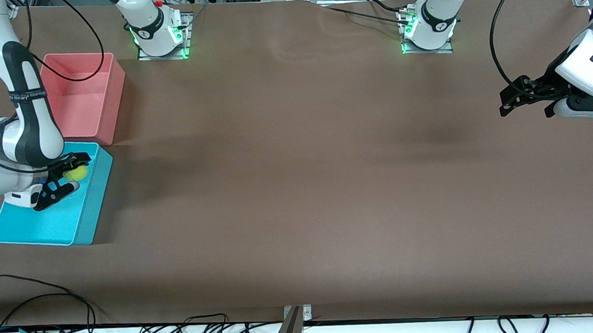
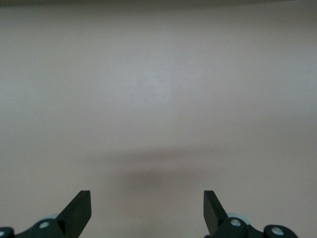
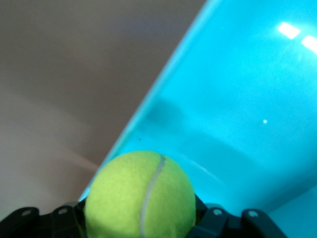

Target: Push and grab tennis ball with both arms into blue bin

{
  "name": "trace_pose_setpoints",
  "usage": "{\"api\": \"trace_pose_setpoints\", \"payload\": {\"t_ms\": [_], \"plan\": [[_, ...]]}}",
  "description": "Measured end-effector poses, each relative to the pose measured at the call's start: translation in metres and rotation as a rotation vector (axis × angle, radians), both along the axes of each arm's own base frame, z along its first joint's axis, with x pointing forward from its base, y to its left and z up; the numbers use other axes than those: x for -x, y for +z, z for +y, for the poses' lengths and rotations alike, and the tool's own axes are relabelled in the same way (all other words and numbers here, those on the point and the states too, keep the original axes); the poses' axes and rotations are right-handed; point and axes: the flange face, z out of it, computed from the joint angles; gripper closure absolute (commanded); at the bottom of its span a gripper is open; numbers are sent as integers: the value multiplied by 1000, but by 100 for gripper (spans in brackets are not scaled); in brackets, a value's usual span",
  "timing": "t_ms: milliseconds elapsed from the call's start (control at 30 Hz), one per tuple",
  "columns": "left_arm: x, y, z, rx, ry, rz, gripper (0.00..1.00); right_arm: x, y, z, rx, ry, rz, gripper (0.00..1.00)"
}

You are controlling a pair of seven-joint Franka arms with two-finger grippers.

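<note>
Clock ref: table [image 1: 302, 186] centre in front view, 12 = robot bases' edge.

Near bin [image 1: 95, 205]: on table at approx. 8 o'clock, R arm's end.

Far bin [image 1: 111, 102]: approx. 10 o'clock, same end, just beside near bin, farther from front cam.

R gripper [image 1: 67, 179]: over near bin, toward bin's 12 o'clock end, w/ ball [image 1: 76, 172] between its fingers.

L gripper [image 1: 504, 103]: approx. 3 o'clock, over bare table at L arm's end, well apart from both bins. L arm waits.
</note>
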Motion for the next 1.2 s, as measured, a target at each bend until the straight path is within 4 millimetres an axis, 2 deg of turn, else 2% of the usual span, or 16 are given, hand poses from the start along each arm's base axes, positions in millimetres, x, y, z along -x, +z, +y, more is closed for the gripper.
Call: {"api": "trace_pose_setpoints", "payload": {"t_ms": [233, 267, 300, 333, 367, 567, 833, 1033, 1200], "plan": [[0, 0, -4, 0, -7, 0, 0, 6, -15, -14, -30, -4, 20, 58], [0, 0, -5, 0, -8, 0, 0, 7, -18, -15, -36, -6, 22, 52], [0, 0, -6, 0, -10, 0, 0, 7, -20, -17, -42, -6, 24, 36], [1, 0, -6, 0, -11, 0, 0, 8, -23, -19, -47, -6, 25, 12], [1, 0, -7, 0, -13, 0, 0, 9, -26, -20, -51, -6, 27, 0], [1, 0, -8, 0, -14, 0, 0, 11, -37, -24, -60, -9, 35, 0], [1, 0, -11, 1, -20, 0, 0, 6, -32, -23, -61, -3, 24, 0], [1, 0, -15, 1, -26, 0, 0, 1, -15, -22, -60, -1, 15, 0], [1, 0, -15, 1, -26, -1, 0, 0, 20, -20, -86, -19, 53, 0]]}}
